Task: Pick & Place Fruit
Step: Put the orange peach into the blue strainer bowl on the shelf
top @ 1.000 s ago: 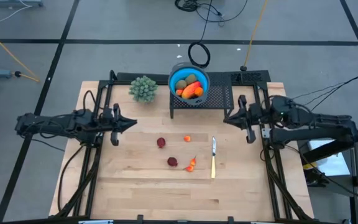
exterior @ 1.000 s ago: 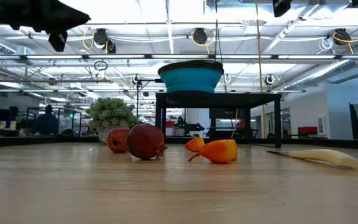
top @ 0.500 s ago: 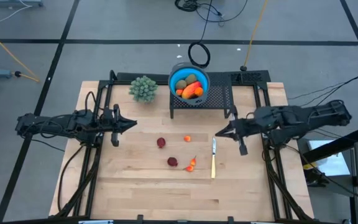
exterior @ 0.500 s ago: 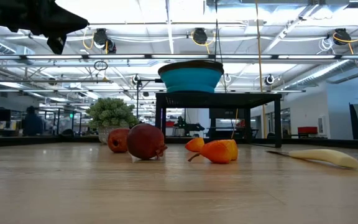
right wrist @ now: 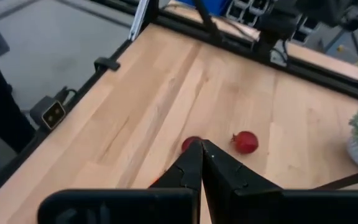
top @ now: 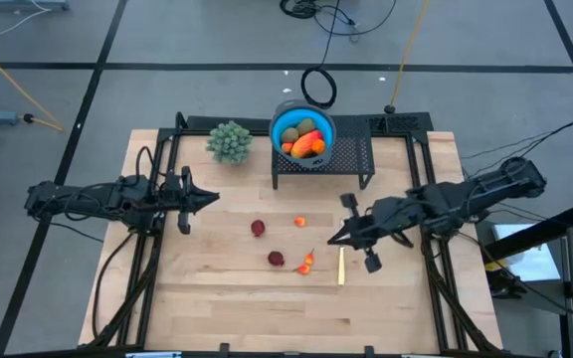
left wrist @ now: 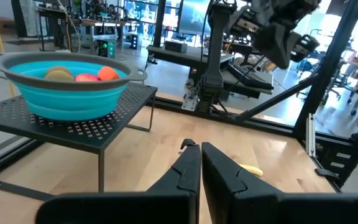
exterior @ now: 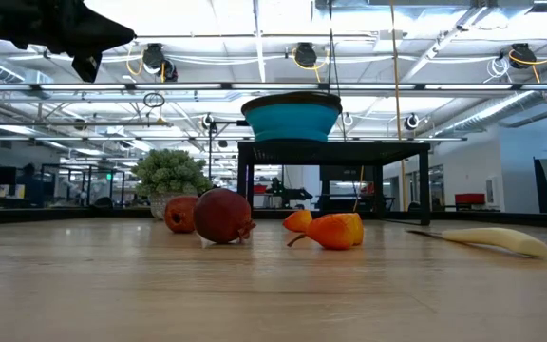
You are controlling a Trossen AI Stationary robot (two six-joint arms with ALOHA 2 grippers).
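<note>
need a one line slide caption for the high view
Right gripper, shut, reaches over the knife toward loose fruit; left gripper waits at the table's left.

Warm reds and oranges on pale wood, with one bright blue bowl.

We see a light wooden table [top: 227,298] with a plank grain, two dark red fruits [top: 258,228] near its middle, and small orange pieces [top: 306,264] beside them. A bright blue bowl [top: 285,123] holds orange, red and brownish-green fruit on a black perforated stand [top: 356,157]. The bushy plant [top: 229,141] is pale green; the knife [top: 341,268] handle is pale yellow. Both arms [top: 97,197] are black.
</note>
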